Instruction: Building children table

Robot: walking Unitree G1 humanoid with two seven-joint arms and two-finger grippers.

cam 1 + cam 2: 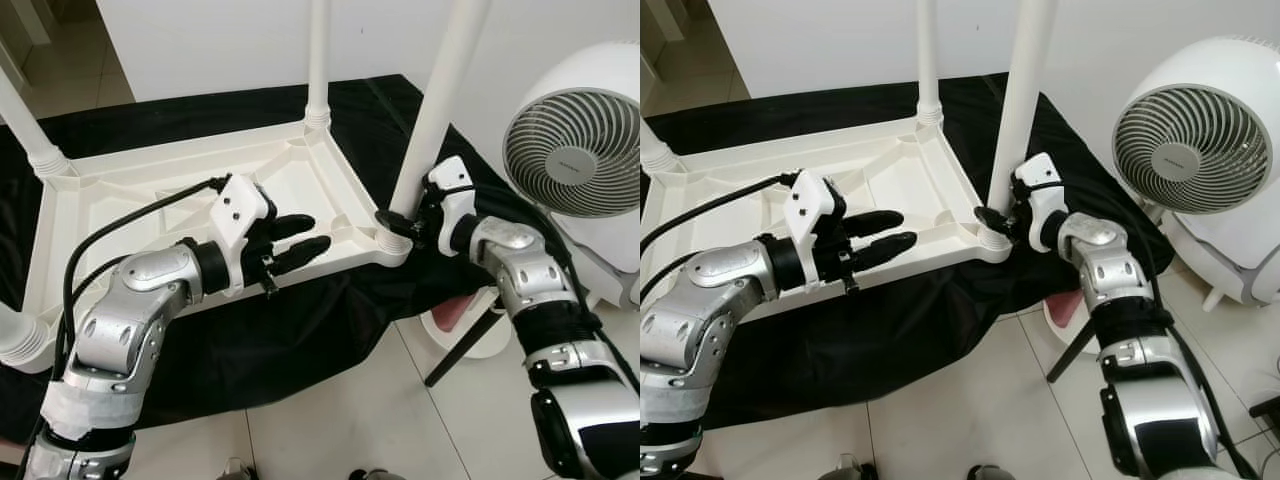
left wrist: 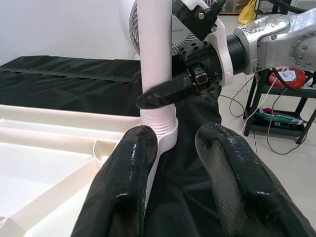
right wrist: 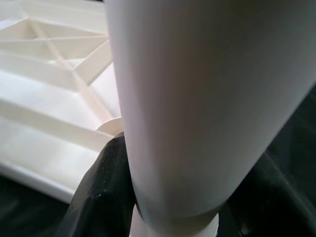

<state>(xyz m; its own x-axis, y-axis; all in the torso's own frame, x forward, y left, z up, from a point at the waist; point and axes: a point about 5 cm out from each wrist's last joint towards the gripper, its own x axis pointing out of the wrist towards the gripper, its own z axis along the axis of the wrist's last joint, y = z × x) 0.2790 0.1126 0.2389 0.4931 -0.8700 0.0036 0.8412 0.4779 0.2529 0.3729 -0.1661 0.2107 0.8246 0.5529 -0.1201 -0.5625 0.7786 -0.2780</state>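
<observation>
The upturned white children's table (image 1: 120,215) lies on a black cloth (image 1: 300,330) on a work table. The right end effector (image 1: 395,222) pinches the near-right table leg (image 1: 440,95) at its base. The left end effector (image 1: 300,243) hovers spread over the table's near edge.
</observation>
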